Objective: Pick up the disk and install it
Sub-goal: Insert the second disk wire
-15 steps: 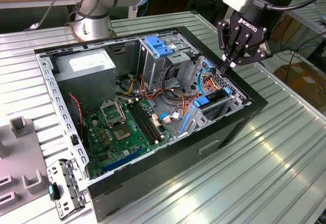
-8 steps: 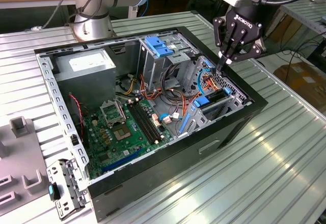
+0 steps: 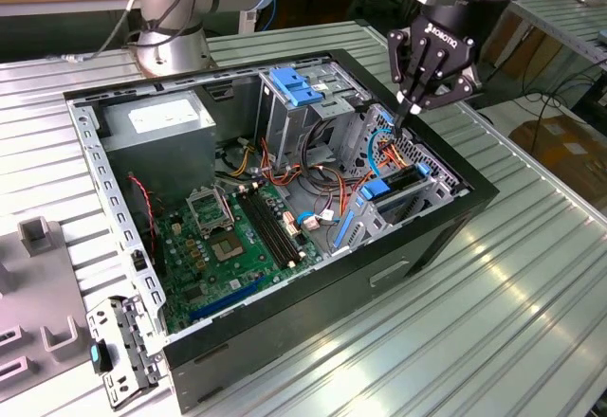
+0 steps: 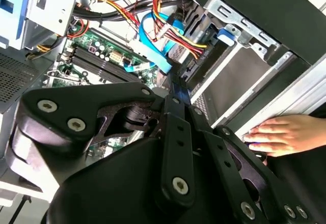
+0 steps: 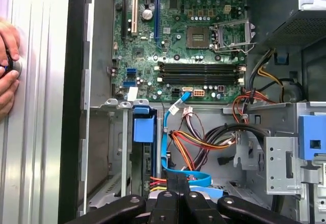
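Observation:
The disk (image 3: 394, 188) sits on edge in the drive bay at the open computer case's near right corner, with the blue end of its carrier facing the motherboard. That blue carrier end (image 5: 143, 128) shows in the first wrist view, and a blue corner (image 4: 225, 34) in the second wrist view. My gripper (image 3: 410, 112) hangs over the far end of that bay, just above the blue and orange cables. Its fingers (image 5: 178, 183) are pressed together, shut on nothing. The fingertips (image 4: 175, 81) point down toward the cables beside the bay.
A grey power-supply box (image 3: 156, 118) fills the case's far left corner. A blue clip (image 3: 296, 85) tops the grey metal cage. The motherboard (image 3: 237, 237) lies on the floor. A person's hand (image 4: 280, 135) rests on the edge of the ridged metal table. Grey fixtures (image 3: 38, 237) stand left.

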